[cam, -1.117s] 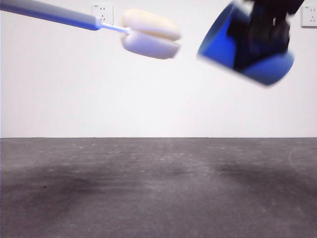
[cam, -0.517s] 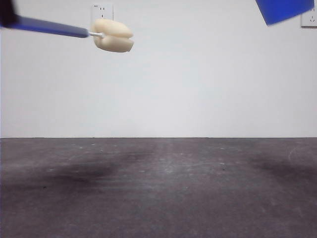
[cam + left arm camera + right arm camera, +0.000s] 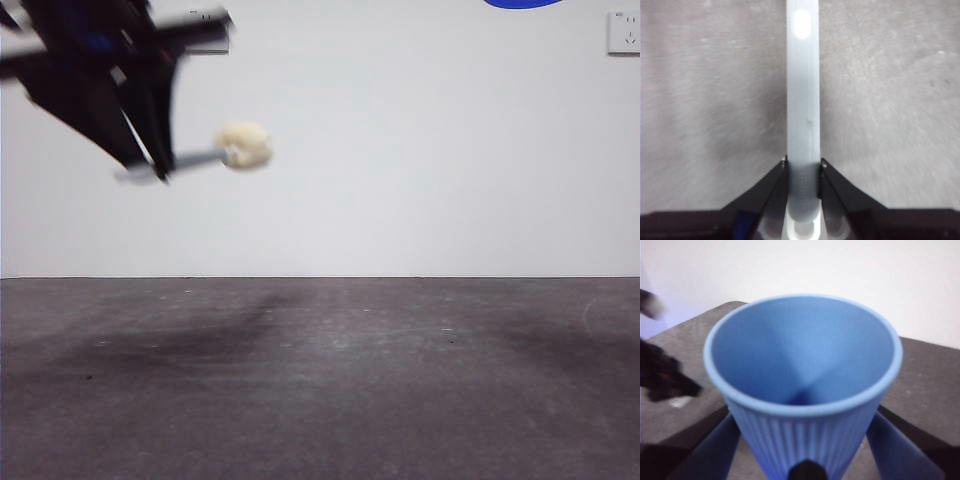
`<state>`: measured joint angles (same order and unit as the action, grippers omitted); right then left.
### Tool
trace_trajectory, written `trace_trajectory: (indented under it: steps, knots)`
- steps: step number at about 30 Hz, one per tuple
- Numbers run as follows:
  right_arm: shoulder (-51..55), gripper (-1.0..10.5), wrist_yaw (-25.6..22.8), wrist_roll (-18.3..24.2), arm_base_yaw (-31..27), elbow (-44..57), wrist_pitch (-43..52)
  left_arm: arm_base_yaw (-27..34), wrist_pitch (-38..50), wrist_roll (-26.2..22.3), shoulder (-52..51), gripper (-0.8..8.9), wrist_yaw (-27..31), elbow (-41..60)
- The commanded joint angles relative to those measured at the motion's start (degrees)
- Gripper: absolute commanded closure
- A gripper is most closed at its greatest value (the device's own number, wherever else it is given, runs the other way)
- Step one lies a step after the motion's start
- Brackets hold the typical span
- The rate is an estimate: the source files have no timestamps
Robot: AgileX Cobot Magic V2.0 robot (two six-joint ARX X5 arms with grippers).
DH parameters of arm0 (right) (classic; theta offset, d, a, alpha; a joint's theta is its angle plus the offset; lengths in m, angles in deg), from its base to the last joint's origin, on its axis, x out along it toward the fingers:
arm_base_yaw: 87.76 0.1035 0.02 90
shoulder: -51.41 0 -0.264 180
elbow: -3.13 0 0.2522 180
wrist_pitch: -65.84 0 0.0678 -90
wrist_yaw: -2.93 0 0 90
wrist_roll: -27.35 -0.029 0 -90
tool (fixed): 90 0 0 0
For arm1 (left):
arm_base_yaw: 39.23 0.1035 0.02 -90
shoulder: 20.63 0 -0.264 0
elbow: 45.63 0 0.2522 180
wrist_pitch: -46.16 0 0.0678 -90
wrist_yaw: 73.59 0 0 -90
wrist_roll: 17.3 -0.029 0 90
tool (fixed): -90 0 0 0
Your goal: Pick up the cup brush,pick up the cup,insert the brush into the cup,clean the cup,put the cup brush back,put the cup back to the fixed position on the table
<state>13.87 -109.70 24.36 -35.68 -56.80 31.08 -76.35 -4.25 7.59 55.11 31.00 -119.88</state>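
High above the table (image 3: 320, 380), the left gripper (image 3: 802, 167) was clamped on the cup brush (image 3: 802, 100), the right gripper (image 3: 807, 467) held the cup (image 3: 805, 390).

Blue ribbed cup (image 3: 805, 390); cream sponge brush (image 3: 243, 146)

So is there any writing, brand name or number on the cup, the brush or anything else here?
No readable text anywhere.
Cup: plain blue ribs, no label showing.
Brush: plain pale handle, no print showing.
Wall socket: no legible marking.
Table: only scuffs and specks.
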Motion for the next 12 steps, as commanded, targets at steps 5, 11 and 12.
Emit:
trace_trajectory:
  steps: [5,11,12]
  knots:
    - [0.1,9.6,0.1,-2.1,0.1,-0.2,-1.6,0.7,7.5,2.1,13.7,8.22,-0.1,0.5]
    - [0.1,9.6,0.1,-3.3,0.1,-0.2,-4.1,1.4,12.8,2.3,22.0,8.22,-0.5,0.5]
    - [0.1,9.6,0.1,-3.8,0.1,-0.2,-4.7,1.7,13.4,2.5,23.1,8.22,-0.8,0.5]
